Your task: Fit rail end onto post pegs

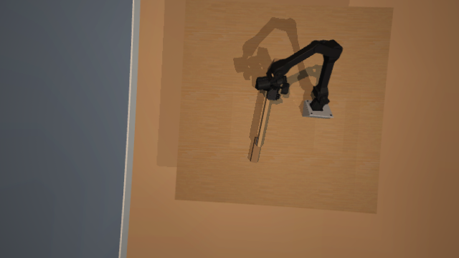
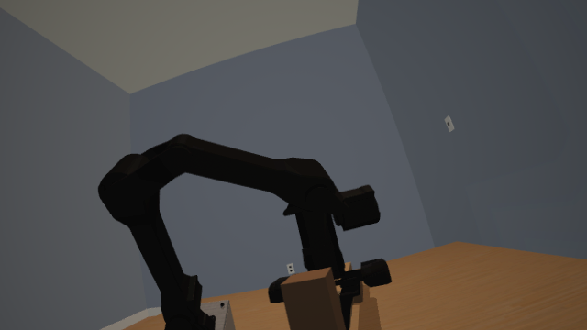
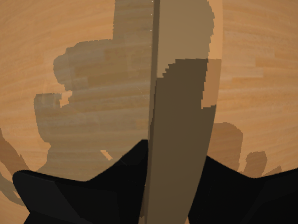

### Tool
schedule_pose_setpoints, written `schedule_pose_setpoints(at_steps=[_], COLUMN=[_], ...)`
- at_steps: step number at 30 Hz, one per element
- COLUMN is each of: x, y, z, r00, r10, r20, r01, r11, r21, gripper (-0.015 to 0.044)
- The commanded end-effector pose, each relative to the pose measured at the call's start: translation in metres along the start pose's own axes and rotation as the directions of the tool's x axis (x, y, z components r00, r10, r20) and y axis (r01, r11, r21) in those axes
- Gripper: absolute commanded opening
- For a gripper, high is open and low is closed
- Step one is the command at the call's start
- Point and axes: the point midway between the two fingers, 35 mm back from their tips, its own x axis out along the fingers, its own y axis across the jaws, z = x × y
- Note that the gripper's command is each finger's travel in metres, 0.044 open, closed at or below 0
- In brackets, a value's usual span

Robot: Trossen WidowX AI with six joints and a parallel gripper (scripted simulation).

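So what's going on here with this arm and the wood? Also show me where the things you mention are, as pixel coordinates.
A black robot arm (image 1: 303, 55) (image 2: 229, 160) has its gripper (image 1: 274, 94) (image 2: 329, 282) (image 3: 161, 145) closed on a long wooden rail (image 1: 265, 118) (image 3: 182, 100). The rail's other end is at a small wooden block (image 1: 254, 153). It hasn't let go, and I can't tell whether the pegs are in.

The fitting end lies out of sight.
From above, the arm and jaws cover the near end of the rail; pegs and holes are hidden in every view, so contact with the post cannot be told. The bracket is too small to show how the far end sits. In the exterior view, the bottom edge cuts off the post and base plate, and the post hides part of the jaws. In the wrist view, the rail runs off top and bottom, and the jaws are cropped below.
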Motion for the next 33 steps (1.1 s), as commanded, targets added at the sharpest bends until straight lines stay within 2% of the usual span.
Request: schedule_pose_setpoints(at_steps=[1,33], x=[-0.0027,-0.0020], y=[-0.0004,-0.0007], z=[-0.0024,0.0008], r00=[1.000,1.000], r10=[-0.006,-0.006], r20=[-0.007,-0.007], r01=[0.006,0.006], r11=[1.000,1.000], r21=[-0.001,-0.001], gripper=[0.0000,0.0000])
